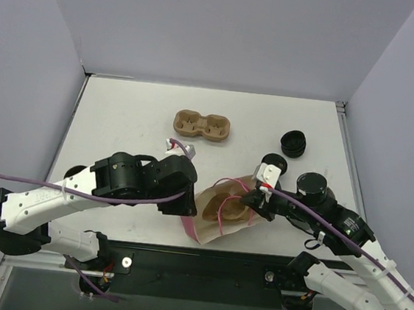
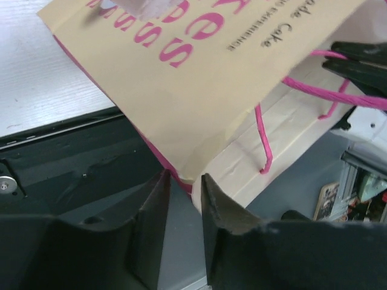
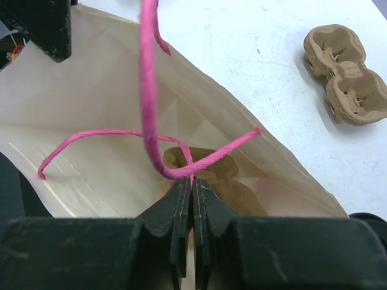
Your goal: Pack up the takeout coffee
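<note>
pink handle (image 3: 148,90) pinched in right gripper (image 3: 192,187); left gripper (image 2: 184,178), jaws apart, at paper bag (image 2: 181,90) corner.

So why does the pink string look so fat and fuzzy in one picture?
Right wrist view: the pink paper-cord bag handle runs right by the lens, so it looks thick and soft; the brown pulp cup tray farther off is sharper. Left wrist view: on the tan paper bag, the pink lettering blurs near the top edge. Top view: even light, soft shadows only.

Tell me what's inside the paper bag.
A brown pulp tray lies at the bottom of the paper bag. The right pincer, shut on the pink handle, hides part of it.
</note>
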`<move>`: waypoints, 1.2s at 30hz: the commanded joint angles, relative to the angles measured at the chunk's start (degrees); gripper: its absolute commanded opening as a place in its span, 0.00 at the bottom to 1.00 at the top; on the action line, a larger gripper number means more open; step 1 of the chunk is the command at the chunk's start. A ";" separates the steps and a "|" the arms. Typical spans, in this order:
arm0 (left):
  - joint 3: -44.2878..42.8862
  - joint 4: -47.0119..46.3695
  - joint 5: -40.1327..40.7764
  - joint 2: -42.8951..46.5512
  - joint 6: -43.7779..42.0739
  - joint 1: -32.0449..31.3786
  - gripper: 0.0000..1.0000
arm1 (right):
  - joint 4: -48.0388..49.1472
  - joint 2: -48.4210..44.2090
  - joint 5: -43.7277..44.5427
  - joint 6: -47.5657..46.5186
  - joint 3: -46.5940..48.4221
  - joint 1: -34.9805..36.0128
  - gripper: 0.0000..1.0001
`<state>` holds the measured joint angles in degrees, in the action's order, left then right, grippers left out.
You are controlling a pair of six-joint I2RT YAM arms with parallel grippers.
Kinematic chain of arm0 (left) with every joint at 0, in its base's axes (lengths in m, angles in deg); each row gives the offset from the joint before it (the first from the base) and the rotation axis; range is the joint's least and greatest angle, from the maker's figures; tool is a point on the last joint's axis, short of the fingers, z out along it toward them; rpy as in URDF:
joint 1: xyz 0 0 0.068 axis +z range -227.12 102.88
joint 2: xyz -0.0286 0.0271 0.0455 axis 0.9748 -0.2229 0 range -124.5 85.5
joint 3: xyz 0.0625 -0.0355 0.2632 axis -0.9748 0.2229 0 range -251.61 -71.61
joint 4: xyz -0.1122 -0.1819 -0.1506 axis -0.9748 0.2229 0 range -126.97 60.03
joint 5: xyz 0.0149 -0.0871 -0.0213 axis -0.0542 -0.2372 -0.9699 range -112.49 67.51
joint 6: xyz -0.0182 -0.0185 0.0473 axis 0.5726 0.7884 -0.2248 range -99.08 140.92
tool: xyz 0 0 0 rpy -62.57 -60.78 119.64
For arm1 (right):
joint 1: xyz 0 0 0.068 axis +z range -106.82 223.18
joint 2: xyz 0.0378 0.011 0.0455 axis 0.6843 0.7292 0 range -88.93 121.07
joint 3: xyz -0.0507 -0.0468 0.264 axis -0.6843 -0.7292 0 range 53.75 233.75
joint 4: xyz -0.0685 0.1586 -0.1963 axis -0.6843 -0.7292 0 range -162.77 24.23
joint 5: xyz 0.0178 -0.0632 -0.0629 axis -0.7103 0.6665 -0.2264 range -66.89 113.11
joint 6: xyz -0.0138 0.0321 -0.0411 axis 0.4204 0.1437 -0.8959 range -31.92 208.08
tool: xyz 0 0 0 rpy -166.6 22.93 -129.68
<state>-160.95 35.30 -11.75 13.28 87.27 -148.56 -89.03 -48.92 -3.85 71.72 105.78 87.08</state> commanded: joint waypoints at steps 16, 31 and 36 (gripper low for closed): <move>-0.57 -17.69 4.82 1.65 -21.16 20.98 0.00 | 5.43 2.97 -13.98 -8.69 8.17 -0.04 0.04; 3.91 -17.69 -3.36 -0.11 -22.93 27.05 0.00 | -7.22 4.90 -15.31 -12.46 7.20 2.77 0.25; 3.47 -16.81 -5.29 -0.81 -23.28 28.72 0.00 | -10.04 6.92 -14.44 -13.00 8.35 4.87 0.28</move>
<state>-156.86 19.80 -14.54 13.17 65.19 -120.91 -96.99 -43.78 -16.57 60.77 111.97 90.31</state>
